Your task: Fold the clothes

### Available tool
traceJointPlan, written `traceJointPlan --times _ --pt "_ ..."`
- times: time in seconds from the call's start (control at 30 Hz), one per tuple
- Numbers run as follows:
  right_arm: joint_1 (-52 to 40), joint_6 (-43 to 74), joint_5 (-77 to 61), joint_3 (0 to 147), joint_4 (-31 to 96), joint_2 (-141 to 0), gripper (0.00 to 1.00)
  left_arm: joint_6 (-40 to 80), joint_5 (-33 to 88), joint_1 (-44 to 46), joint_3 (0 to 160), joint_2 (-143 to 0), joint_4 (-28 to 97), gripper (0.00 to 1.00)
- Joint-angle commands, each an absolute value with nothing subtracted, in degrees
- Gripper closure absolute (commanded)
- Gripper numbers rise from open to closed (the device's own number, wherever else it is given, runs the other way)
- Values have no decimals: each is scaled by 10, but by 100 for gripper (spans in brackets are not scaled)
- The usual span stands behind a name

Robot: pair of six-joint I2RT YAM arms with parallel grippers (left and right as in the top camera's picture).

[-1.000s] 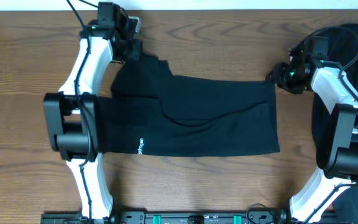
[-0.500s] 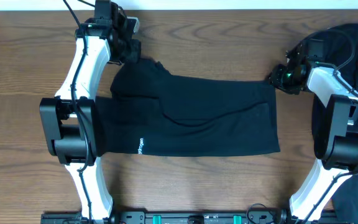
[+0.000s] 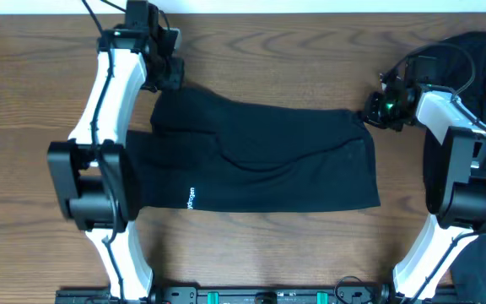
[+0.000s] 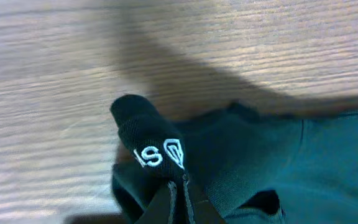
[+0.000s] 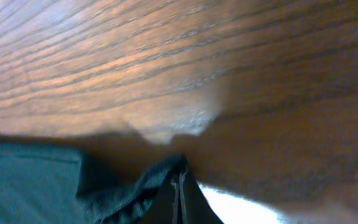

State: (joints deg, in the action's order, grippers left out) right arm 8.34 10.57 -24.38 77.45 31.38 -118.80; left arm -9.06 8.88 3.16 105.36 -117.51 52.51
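The clothes (image 3: 260,160), a black garment with small white lettering (image 3: 190,198) near its front edge, lie spread flat across the middle of the wooden table. My left gripper (image 3: 172,78) is shut on the garment's far left corner. The left wrist view shows its jaws (image 4: 182,186) pressed together on a fold of black fabric (image 4: 148,134) bearing a white logo. My right gripper (image 3: 369,111) is shut on the far right corner. In the right wrist view its closed fingertips (image 5: 179,182) pinch the dark cloth edge (image 5: 135,186) just above the table.
A second heap of dark fabric (image 3: 479,59) lies at the far right edge behind my right arm, with something white (image 3: 483,270) below it. A black rail (image 3: 260,295) runs along the table's front edge.
My right gripper has shut on the garment's far right corner. My left gripper has drawn the far left corner slightly up and to the left.
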Motion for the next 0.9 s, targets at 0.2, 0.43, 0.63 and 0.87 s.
traceJointPlan --times 0.2,0.43,0.63,0.87 --pt "87 48 -267 776 403 -1048 99 -95 46 30 1057 -1084 609 94" --pt "85 25 -240 775 444 -1008 96 -94 44 30 1056 -1080 648 94" --pt "73 43 -234 775 404 -1078 64 -94 44 30 1056 -1080 640 94" --pt "63 80 -225 775 281 -1172 48 -94 44 30 1056 -1080 641 94"
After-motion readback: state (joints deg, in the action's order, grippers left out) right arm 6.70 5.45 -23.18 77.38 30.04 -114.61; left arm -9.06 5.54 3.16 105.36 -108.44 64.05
